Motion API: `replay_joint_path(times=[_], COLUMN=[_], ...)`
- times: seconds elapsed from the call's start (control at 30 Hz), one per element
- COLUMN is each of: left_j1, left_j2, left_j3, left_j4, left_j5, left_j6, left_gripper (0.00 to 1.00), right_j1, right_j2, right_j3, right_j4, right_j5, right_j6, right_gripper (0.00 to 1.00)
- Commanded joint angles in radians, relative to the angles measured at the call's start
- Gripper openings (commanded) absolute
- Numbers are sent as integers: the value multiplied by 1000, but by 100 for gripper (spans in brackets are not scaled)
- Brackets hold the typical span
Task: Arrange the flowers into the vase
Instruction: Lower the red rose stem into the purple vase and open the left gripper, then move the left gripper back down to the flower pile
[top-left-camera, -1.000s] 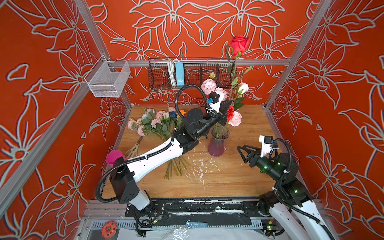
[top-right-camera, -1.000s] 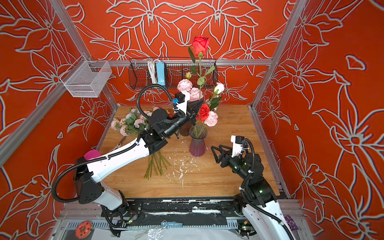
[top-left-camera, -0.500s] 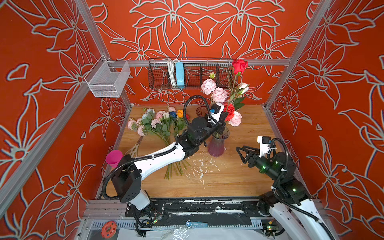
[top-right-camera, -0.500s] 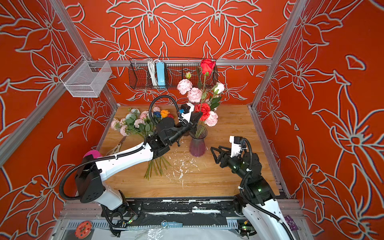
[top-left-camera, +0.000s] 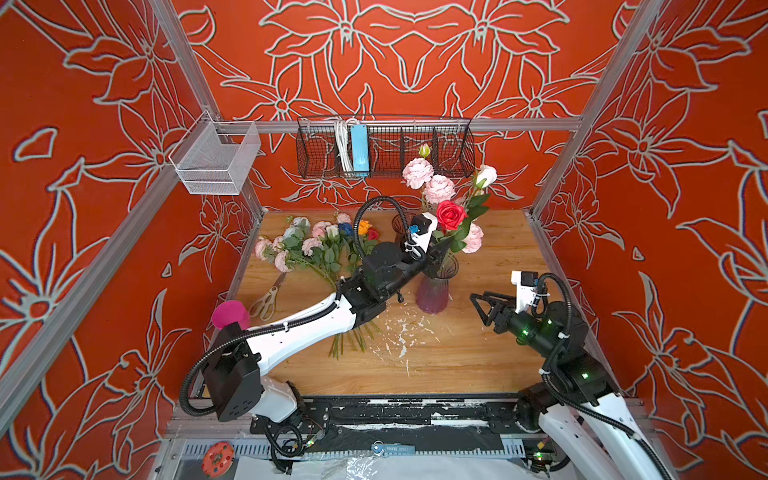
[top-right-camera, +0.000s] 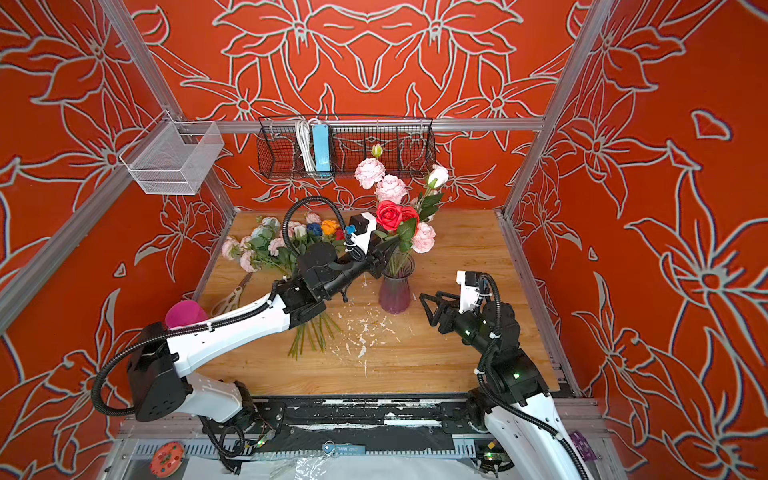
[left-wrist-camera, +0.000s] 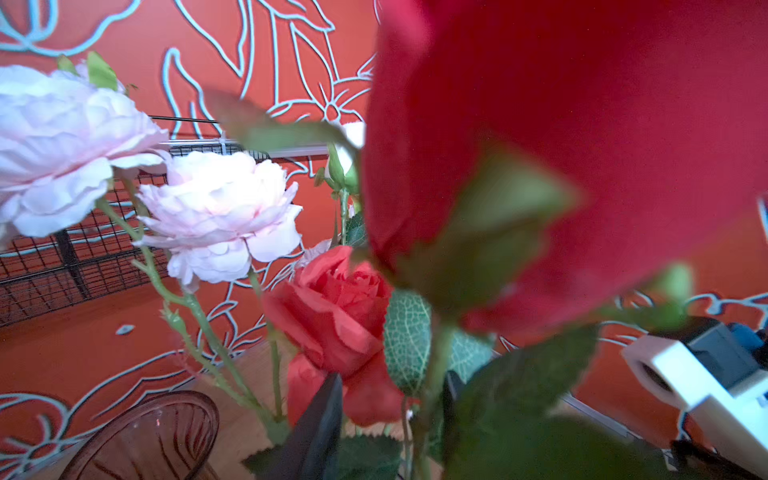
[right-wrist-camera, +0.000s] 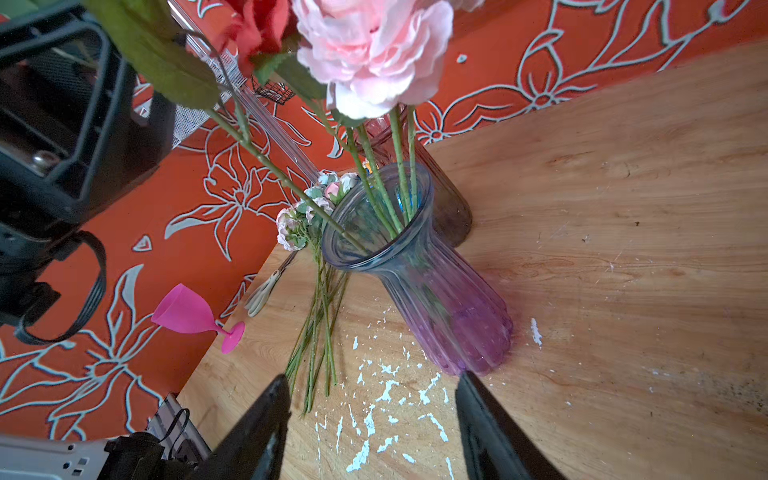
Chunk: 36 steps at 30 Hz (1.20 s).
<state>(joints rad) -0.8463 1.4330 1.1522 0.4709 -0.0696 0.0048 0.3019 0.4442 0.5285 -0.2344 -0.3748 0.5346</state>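
The left gripper (left-wrist-camera: 390, 399) is being half hidden by a blurred red rose (left-wrist-camera: 561, 124), jaws parted around its stem (left-wrist-camera: 432, 365), the left arm (top-left-camera: 307, 328) being stretched over the flowers (top-left-camera: 316, 245) on the worktop (top-left-camera: 478, 365) to the purple vase (top-left-camera: 433, 297). The right gripper (right-wrist-camera: 370, 382) is being held parted and empty nearby, its wrist view showing the stems (right-wrist-camera: 399, 166) inside the glass.

It looked like a robot lab booth, perhaps: aluminium framing (top-left-camera: 519, 124), printed floral panels (top-left-camera: 415, 62), wooden tabletop (top-left-camera: 457, 353), bench-mounted robot arms (top-left-camera: 299, 336).
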Motion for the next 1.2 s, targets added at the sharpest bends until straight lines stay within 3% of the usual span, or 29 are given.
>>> replay_joint_path(times=[0.0,0.07,0.17,0.27,0.33,0.4,0.77,1.17], left_j1=[-4,-4,-3,-4,-4,-4,-2,0], left_j2=[-49,-71,-103,-141,-159,-168,-244,-281], left_j3=[-23,-20,18,44,53,87,217,342], left_j4=[-48,-87,-213,-330,-396,-496,-925,-1036], left_j5=[-20,-34,-58,-88,-122,-143,-191,-198], left_j6=[0,0,-11,-46,-76,-95,-165,-165], left_gripper=[45,50,65,70,90,97,98,98], right_j1=[-3,-3,-3,-3,-3,-2,-3,-3], right_j2=[3,8,17,37,57,84,157,184], right_j3=[3,15,22,26,32,41,61,128], right_j4=[23,18,22,35,40,45,88,12], right_j5=[-9,-3,8,30,51,60,71,99], right_j6=[-5,-8,-7,3,11,20,31,2], right_gripper=[65,65,65,65,66,66,67,67])
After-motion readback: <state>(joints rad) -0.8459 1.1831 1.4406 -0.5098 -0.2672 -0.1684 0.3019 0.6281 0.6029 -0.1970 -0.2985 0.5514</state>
